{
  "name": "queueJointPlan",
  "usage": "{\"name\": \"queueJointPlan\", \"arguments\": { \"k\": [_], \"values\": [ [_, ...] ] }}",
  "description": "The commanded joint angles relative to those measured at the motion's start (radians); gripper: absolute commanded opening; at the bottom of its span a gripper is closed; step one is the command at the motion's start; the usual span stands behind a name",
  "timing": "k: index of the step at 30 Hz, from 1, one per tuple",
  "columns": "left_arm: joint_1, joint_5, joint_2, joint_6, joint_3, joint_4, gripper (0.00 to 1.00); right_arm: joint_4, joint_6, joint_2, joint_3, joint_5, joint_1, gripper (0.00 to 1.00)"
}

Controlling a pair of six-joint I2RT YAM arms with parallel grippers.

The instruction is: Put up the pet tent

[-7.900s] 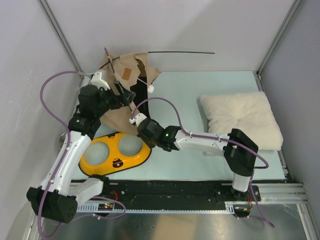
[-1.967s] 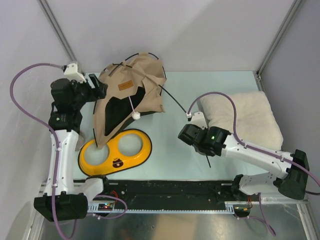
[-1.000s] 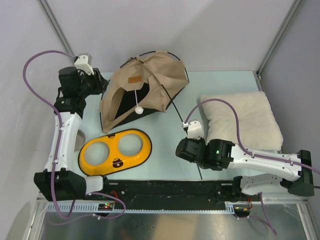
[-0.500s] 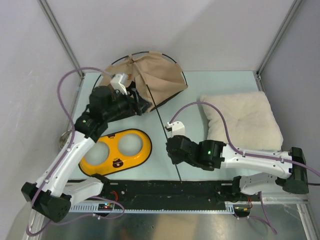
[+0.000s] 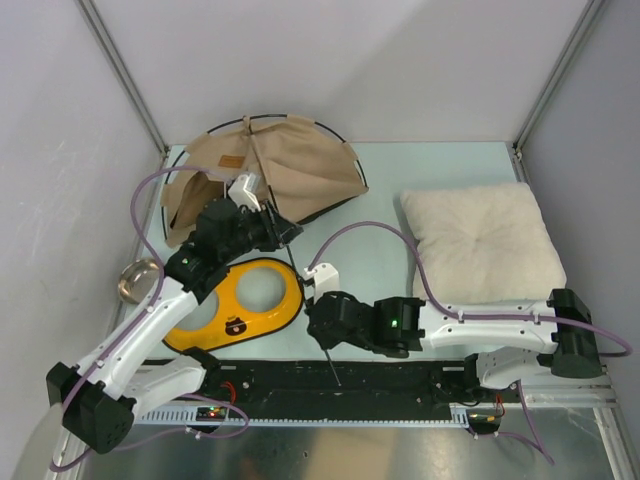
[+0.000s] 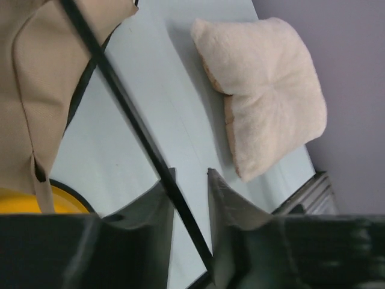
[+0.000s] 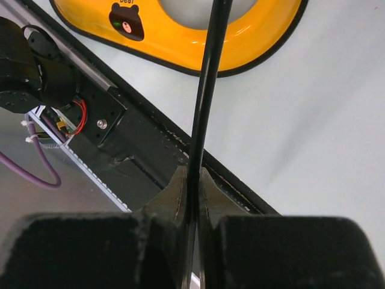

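I see the pet tent spread low in the far left corner of the worktop, its tan fabric fanned out in a rough half-circle with a brown label patch on the left panel. One black pole runs from the tent's far edge diagonally toward the near edge, crossing both of my grippers. My left gripper sits at the tent's near hem. On its wrist camera the left gripper has its fingers slightly apart, and the pole passes between them, against one finger with a gap to the other. My right gripper is nearer the front edge, just right of the yellow double-bowl feeder. Its wrist view shows the right gripper pinched tight on the pole, with the feeder beyond. A cream pillow lies flat at the right edge, well apart from the tent. A small steel bowl sits at the left edge.
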State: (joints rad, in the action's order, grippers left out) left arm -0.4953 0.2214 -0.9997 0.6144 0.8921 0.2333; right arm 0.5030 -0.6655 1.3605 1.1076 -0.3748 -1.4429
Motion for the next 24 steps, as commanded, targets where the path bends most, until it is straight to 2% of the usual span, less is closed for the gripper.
{"name": "queueJointPlan", "arguments": {
  "k": [1,2,4,7,11,13,19,21,24],
  "values": [
    [-0.005,-0.028,0.034,0.043,-0.025,-0.056,0.18,-0.088,0.021,0.006,0.037,0.029,-0.011,0.01],
    [-0.005,-0.028,0.034,0.049,-0.024,-0.057,0.09,-0.09,0.03,0.006,0.038,0.04,-0.01,0.06],
    [-0.005,-0.026,0.031,0.063,-0.017,-0.058,0.02,-0.096,0.06,0.004,0.037,0.077,-0.008,0.22],
    [-0.005,-0.038,0.019,0.086,-0.005,-0.058,0.01,-0.09,0.112,-0.003,0.037,0.135,-0.004,0.47],
    [-0.005,-0.064,0.002,0.111,0.017,-0.057,0.0,-0.055,0.151,-0.019,0.036,0.22,-0.001,0.68],
    [-0.005,-0.082,-0.007,0.116,0.028,-0.057,0.0,-0.041,0.154,-0.03,0.027,0.259,-0.001,0.73],
    [-0.005,-0.129,-0.023,0.134,0.044,-0.057,0.0,-0.112,0.14,-0.066,-0.028,0.336,0.0,0.78],
    [-0.005,-0.139,-0.027,0.134,0.048,-0.058,0.0,-0.136,0.133,-0.066,-0.036,0.345,0.0,0.78],
    [-0.005,-0.153,-0.031,0.137,0.053,-0.058,0.0,-0.177,0.11,-0.046,-0.048,0.357,0.004,0.73]
  ]
}}
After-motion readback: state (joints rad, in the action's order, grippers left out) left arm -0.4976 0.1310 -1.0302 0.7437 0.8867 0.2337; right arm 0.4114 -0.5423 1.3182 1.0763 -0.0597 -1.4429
